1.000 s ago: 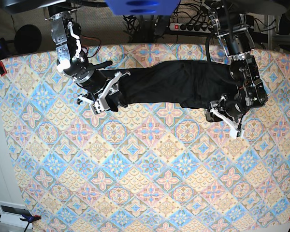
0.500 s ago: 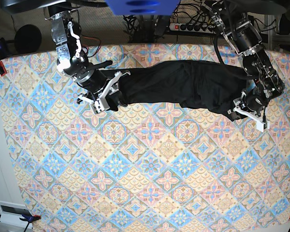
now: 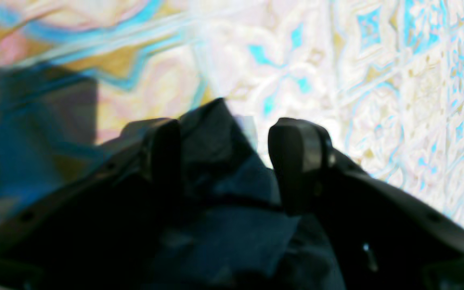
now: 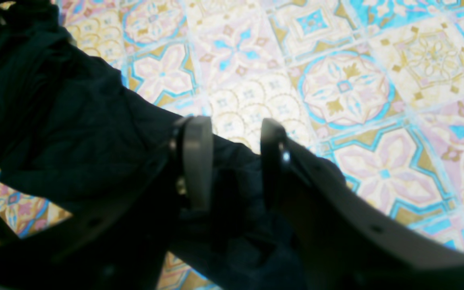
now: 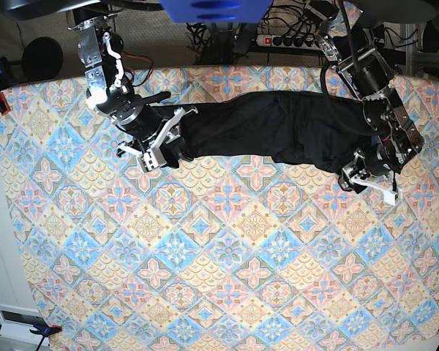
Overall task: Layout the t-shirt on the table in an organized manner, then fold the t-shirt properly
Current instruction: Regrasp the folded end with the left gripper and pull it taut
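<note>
While the right gripper (image 4: 228,161) pinched one end of the t-shirt (image 5: 278,128) in narrow jaws, the left gripper (image 3: 224,161) moved with jaws closing, cloth loose between them; the garment lay stretched across the table (image 5: 219,278), apparently for flattening.

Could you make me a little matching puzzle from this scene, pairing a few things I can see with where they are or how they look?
Things:
1. t-shirt
2. table
3. right gripper
4. left gripper

Descriptions:
A. covered in pastel diamond tiles
B. black, stretched in a long band
C. at the shirt's end on the base view's right
D. at the shirt's end on the base view's left

Pairs: 1-B, 2-A, 3-D, 4-C
</note>
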Controlling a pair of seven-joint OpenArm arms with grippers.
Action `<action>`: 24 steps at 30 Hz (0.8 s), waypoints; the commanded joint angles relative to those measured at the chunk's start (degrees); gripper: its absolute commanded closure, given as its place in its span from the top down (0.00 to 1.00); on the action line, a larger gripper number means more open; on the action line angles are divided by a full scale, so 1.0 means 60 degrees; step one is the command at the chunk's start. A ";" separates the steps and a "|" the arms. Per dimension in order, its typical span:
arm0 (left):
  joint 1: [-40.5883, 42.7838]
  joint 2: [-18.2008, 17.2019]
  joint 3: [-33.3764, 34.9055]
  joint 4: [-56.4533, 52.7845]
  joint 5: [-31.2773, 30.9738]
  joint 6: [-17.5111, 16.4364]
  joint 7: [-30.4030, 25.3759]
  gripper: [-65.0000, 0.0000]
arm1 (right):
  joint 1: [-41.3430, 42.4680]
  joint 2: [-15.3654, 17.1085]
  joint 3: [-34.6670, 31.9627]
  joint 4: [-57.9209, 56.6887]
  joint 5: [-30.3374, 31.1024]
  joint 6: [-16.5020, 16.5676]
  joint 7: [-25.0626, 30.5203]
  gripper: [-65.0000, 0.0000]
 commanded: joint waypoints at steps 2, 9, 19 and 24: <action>-0.0127 -0.0018 0.0453 0.0121 -0.0167 -0.0073 0.0101 0.53 | 0.0067 0.0051 0.0029 0.0312 0.0110 0.0033 0.0262 0.30; -0.0083 -0.0018 0.1889 0.0121 -0.0182 -0.0088 0.0116 0.08 | 0.0067 0.0051 0.0029 0.0356 0.0110 0.0033 0.0262 0.30; 0.0254 -0.0033 0.1948 0.3125 -0.2160 -0.0102 0.1640 0.01 | 0.0067 0.0051 0.0043 0.0356 0.0110 0.0033 0.0262 0.30; 0.0620 -0.0033 0.2343 0.4062 -0.3053 -0.0102 0.2299 0.01 | 0.0067 0.0051 0.0043 0.0356 0.0110 0.0033 0.0262 0.30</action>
